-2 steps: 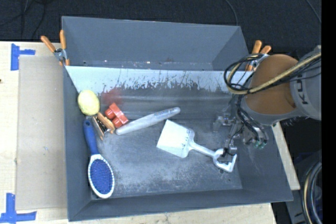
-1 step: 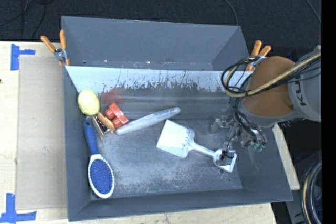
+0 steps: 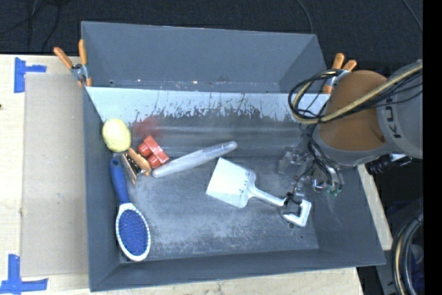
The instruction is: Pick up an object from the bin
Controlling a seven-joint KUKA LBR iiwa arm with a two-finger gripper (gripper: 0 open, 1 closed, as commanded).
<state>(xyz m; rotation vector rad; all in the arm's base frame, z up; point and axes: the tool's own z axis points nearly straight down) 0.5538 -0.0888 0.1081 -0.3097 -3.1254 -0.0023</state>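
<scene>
tool [image 3: 301, 194] above handle of white scraper [image 3: 228, 184], contact unclear.

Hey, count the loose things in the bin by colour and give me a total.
Yellow: 1, the ball
Red: 1, the small block
Orange-brown: 1, the small piece beside the block
Blue: 1, the brush
White or silver: 2, the scoop and the pen-like stick
Total: 6

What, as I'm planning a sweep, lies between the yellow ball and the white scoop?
In the camera view, a red block and the left part of a grey pen lie between the ball and the scoop.
</scene>
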